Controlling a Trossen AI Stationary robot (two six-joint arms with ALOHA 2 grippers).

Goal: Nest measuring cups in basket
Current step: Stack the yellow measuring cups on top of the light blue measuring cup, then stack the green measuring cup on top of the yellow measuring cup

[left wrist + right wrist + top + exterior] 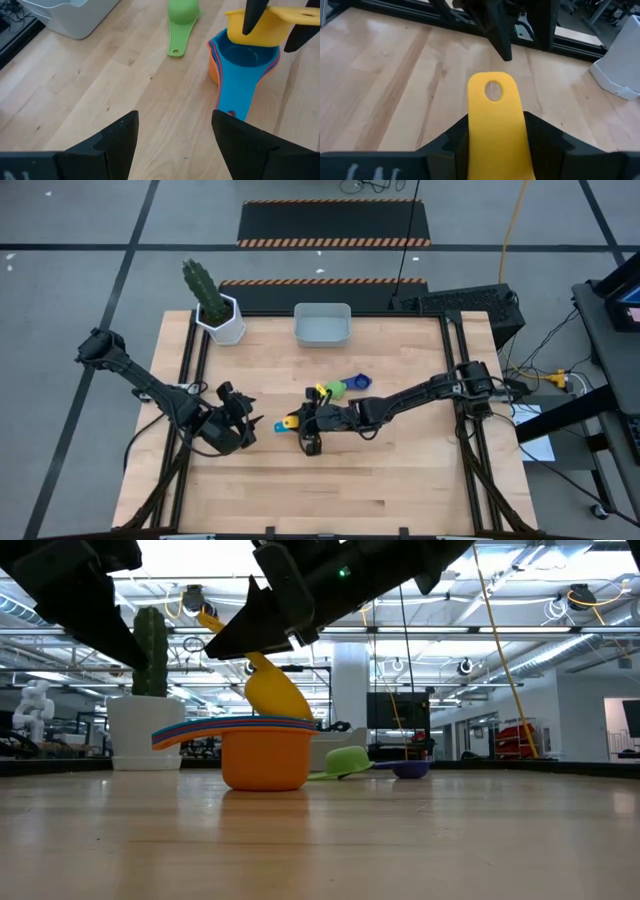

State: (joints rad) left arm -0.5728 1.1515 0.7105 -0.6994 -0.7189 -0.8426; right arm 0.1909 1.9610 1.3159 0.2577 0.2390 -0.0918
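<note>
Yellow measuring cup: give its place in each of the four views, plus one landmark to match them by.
High view: the yellow measuring cup sits mid-table, at the right hand's tip.
Low view: upper centre, tilted above the nested stack.
Left wrist view: top right, over the stack.
Right wrist view: only its handle, centre, between the fingers.
Shared landmark: the left hand's black fingers.

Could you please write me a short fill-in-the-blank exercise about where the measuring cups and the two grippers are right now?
1. The right gripper holds the ____ cup above the stack of nested cups.
2. The basket holds ____ cups.
3. The left gripper has its jaws ____ and holds nothing.
4. The green cup lies on the ____, apart from the stack.

Missing words: yellow; no; open; table
</note>
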